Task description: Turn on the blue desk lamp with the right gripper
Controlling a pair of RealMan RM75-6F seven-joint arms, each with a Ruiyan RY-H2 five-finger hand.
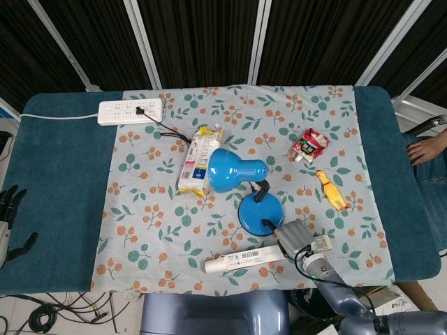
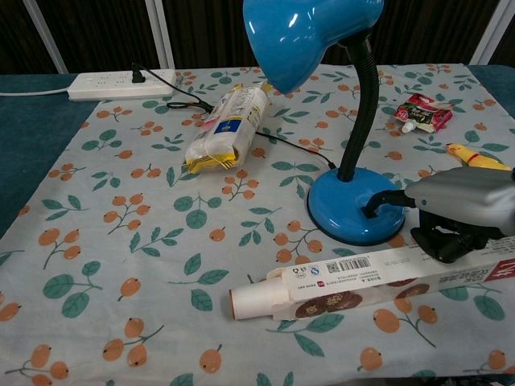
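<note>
The blue desk lamp (image 1: 237, 171) stands mid-table on the flowered cloth, its shade (image 2: 306, 36) tilted left and its round base (image 2: 354, 213) toward the front. My right hand (image 2: 459, 209) lies just right of the base. One dark finger (image 2: 376, 207) reaches onto the base's top and the other fingers curl under the palm. In the head view the right hand (image 1: 297, 239) sits at the base's front right edge. No glow from the lamp shows on the cloth. My left hand (image 1: 10, 218) rests at the table's far left edge, fingers spread and empty.
A long white box (image 2: 370, 281) lies right in front of my right hand. A snack packet (image 1: 198, 164) lies left of the shade, and the lamp's cord runs to a power strip (image 1: 130, 111). A red pouch (image 1: 310, 144) and a yellow toy (image 1: 332, 190) lie at right.
</note>
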